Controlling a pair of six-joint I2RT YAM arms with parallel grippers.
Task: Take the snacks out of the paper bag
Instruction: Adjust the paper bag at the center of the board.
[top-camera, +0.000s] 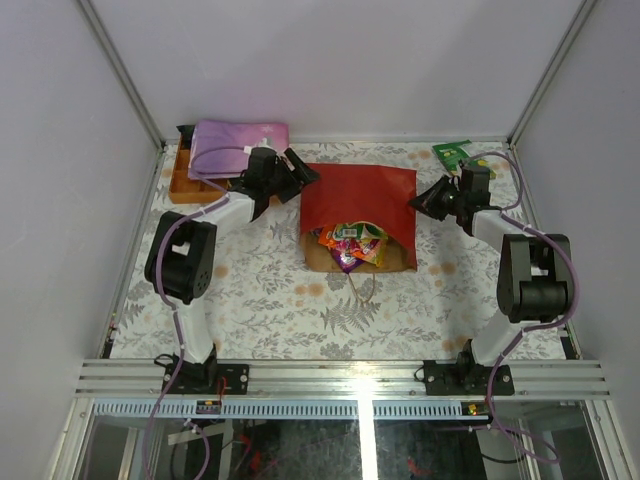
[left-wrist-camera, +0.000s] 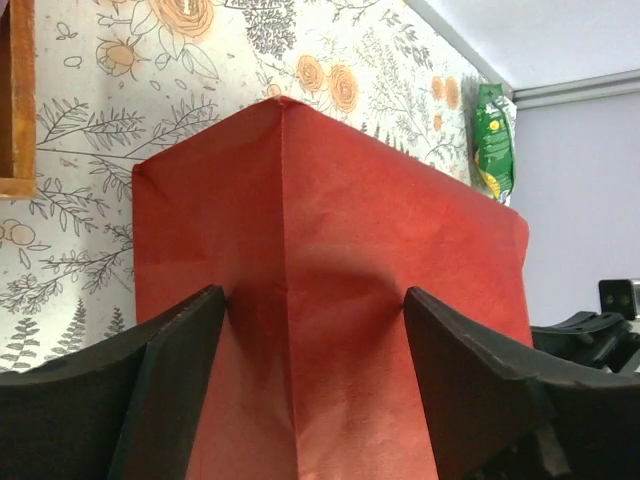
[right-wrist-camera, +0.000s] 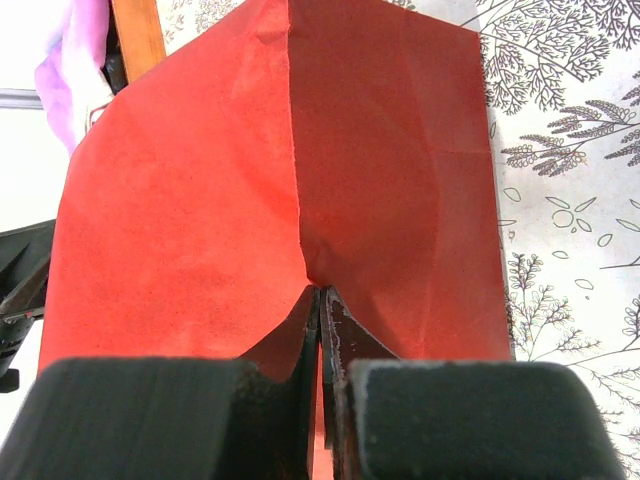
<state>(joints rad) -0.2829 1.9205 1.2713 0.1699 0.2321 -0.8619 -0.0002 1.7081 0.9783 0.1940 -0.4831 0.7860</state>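
The red paper bag (top-camera: 357, 195) lies on its side mid-table, its brown mouth toward the arms, with several glossy snack packets (top-camera: 350, 245) spilling out of it. My left gripper (top-camera: 300, 178) is open at the bag's left rear corner, its fingers (left-wrist-camera: 170, 370) straddling the red fold (left-wrist-camera: 300, 300). My right gripper (top-camera: 420, 200) is shut, pinching a crease of the bag's red wall (right-wrist-camera: 300, 180) at its right rear corner. A green packet (top-camera: 452, 153) lies on the table at the far right and also shows in the left wrist view (left-wrist-camera: 491, 135).
A wooden box (top-camera: 185, 185) holding a pink-purple cloth (top-camera: 240, 140) stands at the back left, right behind my left gripper. The bag's loop handle (top-camera: 362, 288) lies on the floral tablecloth in front of the mouth. White walls enclose the table.
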